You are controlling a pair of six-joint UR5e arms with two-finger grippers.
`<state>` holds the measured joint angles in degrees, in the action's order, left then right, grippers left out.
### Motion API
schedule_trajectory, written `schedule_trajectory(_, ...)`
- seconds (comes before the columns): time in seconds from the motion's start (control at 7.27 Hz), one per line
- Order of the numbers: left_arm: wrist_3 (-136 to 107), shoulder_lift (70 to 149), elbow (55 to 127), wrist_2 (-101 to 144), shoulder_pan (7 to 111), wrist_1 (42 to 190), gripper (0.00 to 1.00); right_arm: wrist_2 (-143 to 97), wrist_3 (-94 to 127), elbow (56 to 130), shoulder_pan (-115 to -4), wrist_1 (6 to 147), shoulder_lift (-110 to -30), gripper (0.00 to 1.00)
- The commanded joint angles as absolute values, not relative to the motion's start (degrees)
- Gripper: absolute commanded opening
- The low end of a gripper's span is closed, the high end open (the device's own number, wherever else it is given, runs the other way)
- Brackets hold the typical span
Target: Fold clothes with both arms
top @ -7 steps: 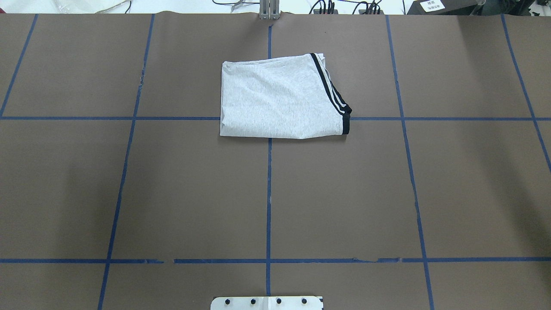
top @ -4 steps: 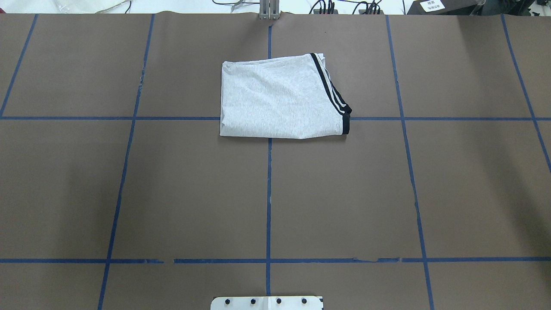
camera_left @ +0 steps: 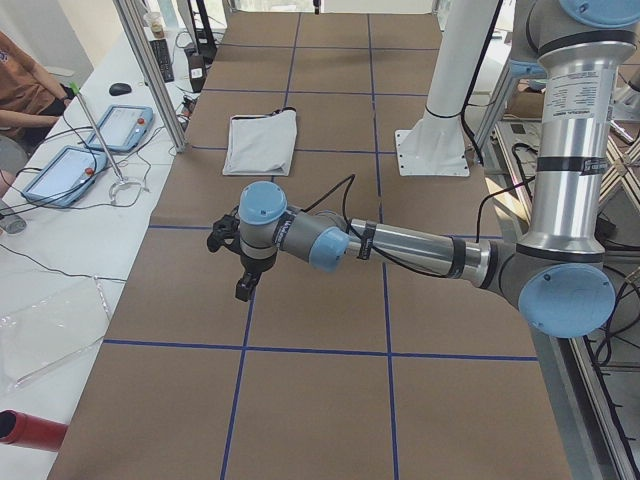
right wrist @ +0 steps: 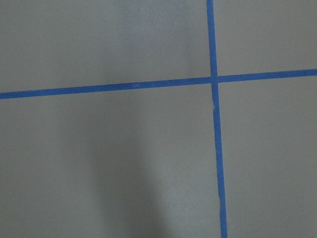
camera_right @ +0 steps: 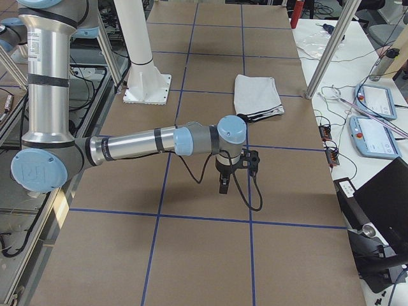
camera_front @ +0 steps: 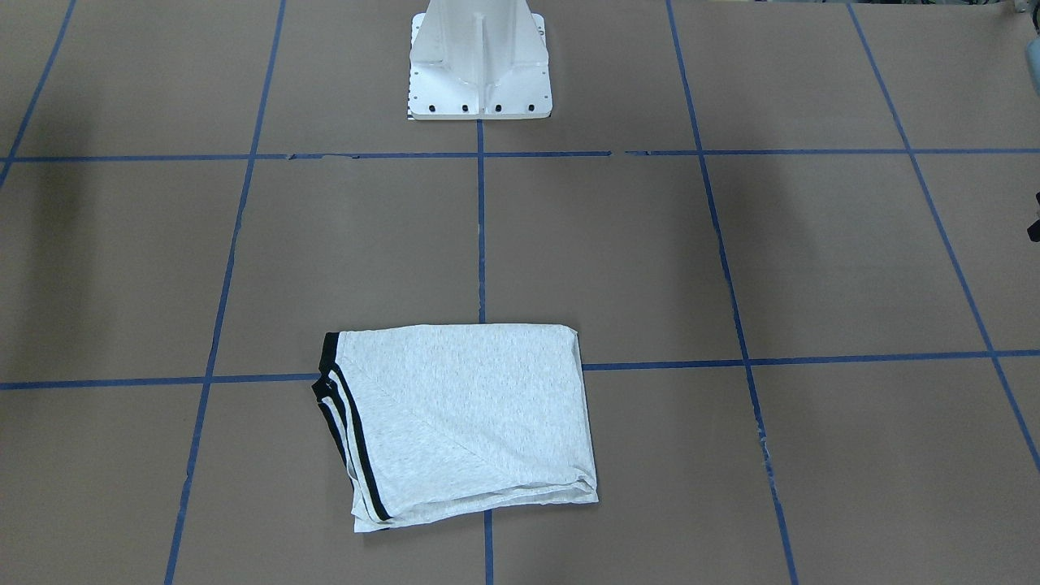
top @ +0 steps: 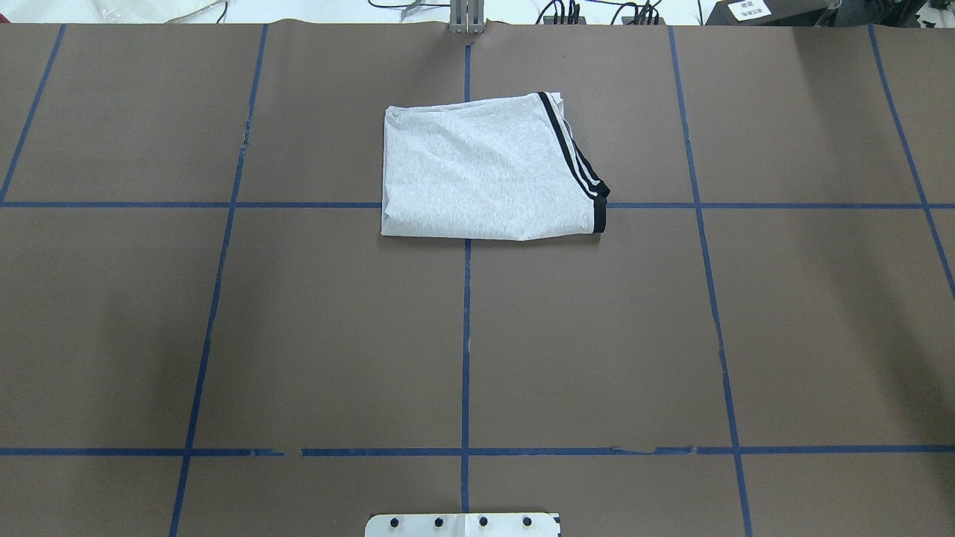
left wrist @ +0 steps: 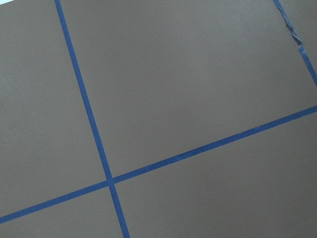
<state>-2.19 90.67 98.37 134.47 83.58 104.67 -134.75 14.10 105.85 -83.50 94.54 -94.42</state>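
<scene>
I see the shirt folded into a neat rectangle, lying flat on the table at the far centre. It straddles the middle blue tape line, with its black stripes along its right edge.

The left arm stretches high over the table well to the left of the shirt, and the left gripper points down above bare paper. The right arm mirrors it on the right side, with the right gripper hanging over the paper, well apart from the shirt. I only get side views of both grippers, so I cannot tell whether their jaws are parted or closed.

Both wrist cameras show me only brown paper and tape crossings. The white pedestal stands at the near centre.
</scene>
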Motion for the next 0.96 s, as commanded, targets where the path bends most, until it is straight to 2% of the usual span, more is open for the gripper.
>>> schedule_trajectory(0.0, -2.2, 90.4, 98.2, 134.3, 83.6, 104.7, 1.00, -134.8, 14.1, 105.6, -83.5, 94.8, -94.7, 1.00)
schedule_trajectory(0.83, -2.2, 90.4, 98.8, 134.1, 83.7, 104.9, 1.00, -134.7, 14.1, 106.0, -83.5, 94.5, -94.7, 1.00)
